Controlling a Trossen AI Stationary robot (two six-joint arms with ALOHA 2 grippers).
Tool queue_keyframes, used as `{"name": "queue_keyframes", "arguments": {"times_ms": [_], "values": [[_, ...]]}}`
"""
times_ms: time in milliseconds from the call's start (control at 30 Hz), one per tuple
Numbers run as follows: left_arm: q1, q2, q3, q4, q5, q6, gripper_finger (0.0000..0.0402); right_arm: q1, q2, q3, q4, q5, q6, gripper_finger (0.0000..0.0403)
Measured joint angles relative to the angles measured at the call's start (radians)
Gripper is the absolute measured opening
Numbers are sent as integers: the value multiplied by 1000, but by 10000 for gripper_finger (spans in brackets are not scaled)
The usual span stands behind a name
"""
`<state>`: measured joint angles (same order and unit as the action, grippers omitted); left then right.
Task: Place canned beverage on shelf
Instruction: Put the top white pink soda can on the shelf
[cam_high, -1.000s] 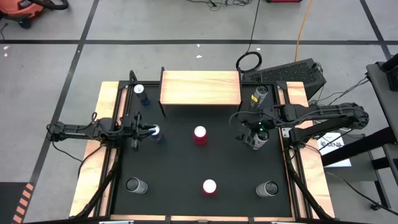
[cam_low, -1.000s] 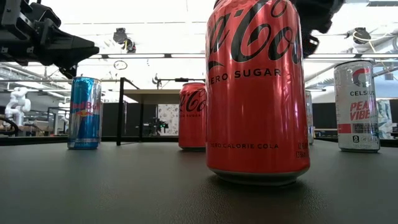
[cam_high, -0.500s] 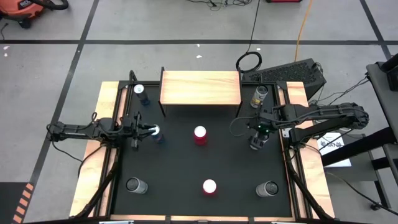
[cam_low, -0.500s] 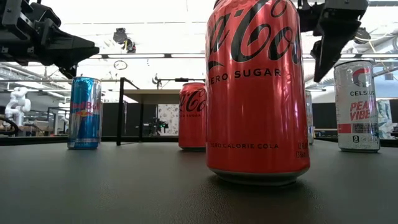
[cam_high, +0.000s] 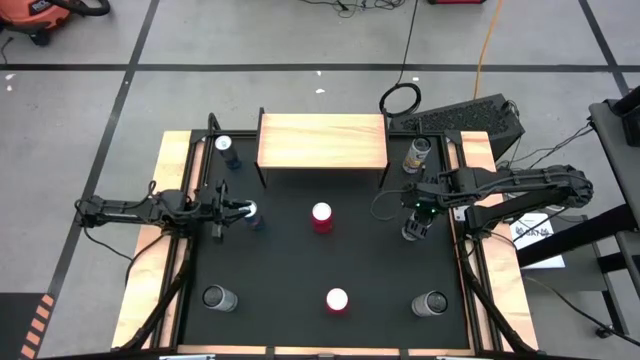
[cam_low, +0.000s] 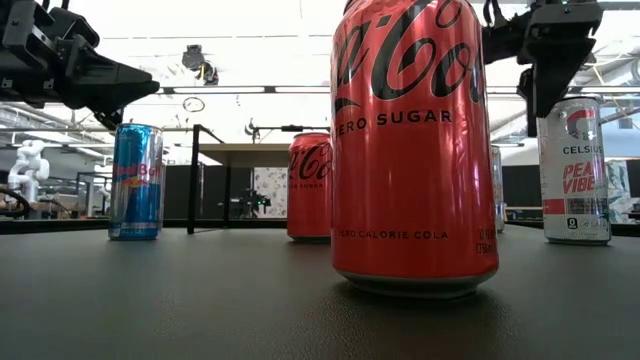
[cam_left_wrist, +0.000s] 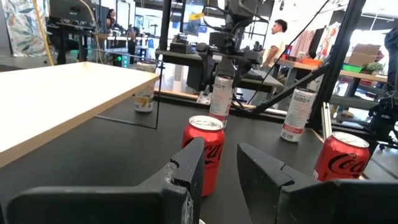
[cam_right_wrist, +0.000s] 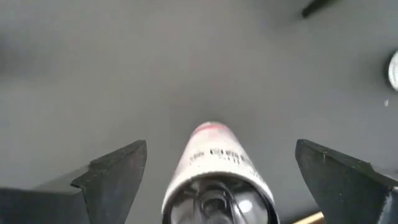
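Note:
The shelf (cam_high: 322, 140), a light-wood board on thin black legs, stands at the table's far middle. A slim white can (cam_low: 572, 170) stands upright on the black mat at the right. My right gripper (cam_high: 414, 222) hangs just above it, pointing down. In the right wrist view the open fingers stand wide on either side of the can's top (cam_right_wrist: 217, 196), clear of it. My left gripper (cam_high: 240, 208) waits level at the left, slightly open with nothing between its fingers. A blue can (cam_high: 251, 212) stands just off its tips.
Two red cans (cam_high: 321, 217) (cam_high: 336, 301) stand mid-table. Silver cans (cam_high: 218, 298) (cam_high: 430, 303) stand at the near corners. Another blue can (cam_high: 228, 150) stands left of the shelf and another can (cam_high: 418, 152) right of it. Wooden strips edge the mat.
My right gripper has tipped its fingers steeply downward, sunk a little, and come over the white can, staying open. In the low view it has shifted from behind the near red can toward the table's right edge. The cans stand as before.

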<state>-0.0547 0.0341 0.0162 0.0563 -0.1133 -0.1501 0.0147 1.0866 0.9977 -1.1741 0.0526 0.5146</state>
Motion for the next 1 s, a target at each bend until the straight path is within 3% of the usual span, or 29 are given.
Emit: {"name": "queue_keyframes", "arguments": {"times_ms": [533, 1000], "values": [[0, 0, 0, 1, 1, 0, 100, 0, 0, 0, -54, -110, 76, 396], [0, 0, 0, 1, 1, -1, 100, 0, 0, 0, -61, -108, 76, 396]]}}
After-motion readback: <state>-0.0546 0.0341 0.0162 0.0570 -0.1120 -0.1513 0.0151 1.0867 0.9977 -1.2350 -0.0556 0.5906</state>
